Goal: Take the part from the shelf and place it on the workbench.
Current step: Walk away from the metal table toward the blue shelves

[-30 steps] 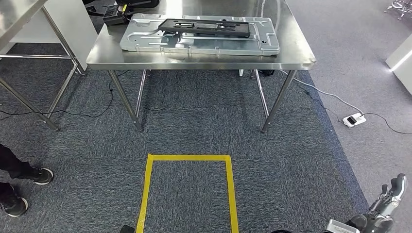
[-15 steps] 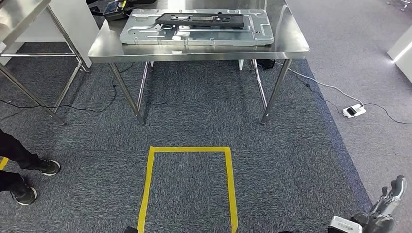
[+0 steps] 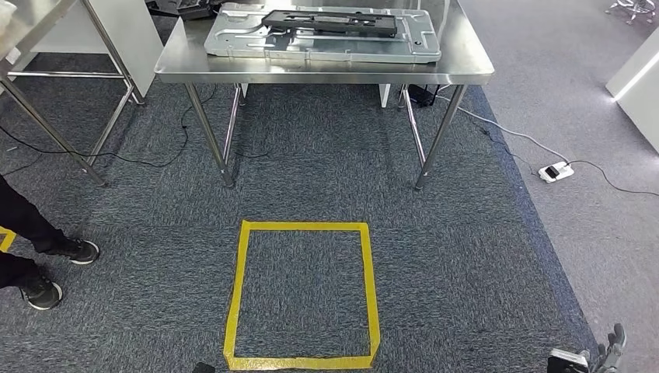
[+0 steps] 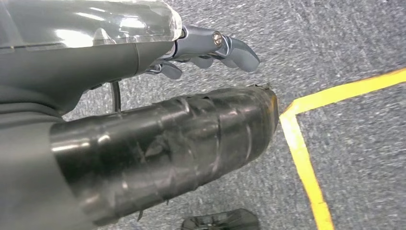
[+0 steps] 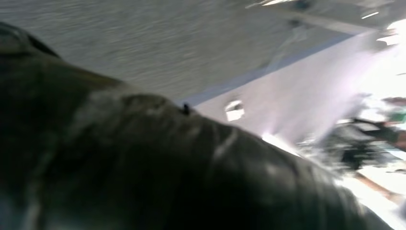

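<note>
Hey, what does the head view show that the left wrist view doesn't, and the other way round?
Head view alone: the steel workbench carrying a grey metal panel with a black part on it, a person's shoes, a white power strip, and the right robot hand at the lower corner. Left wrist view alone: the left robot hand up close, hanging over the floor, holding nothing. Both: the grey carpet and the yellow tape square.

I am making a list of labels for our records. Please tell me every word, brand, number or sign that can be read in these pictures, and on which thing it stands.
None: no readable text in any view.
The metal panel on the steel table shows no legible marking.
The yellow tape square on the carpet is plain.
The white power strip is too small to read.
The right wrist view is blurred.
</note>
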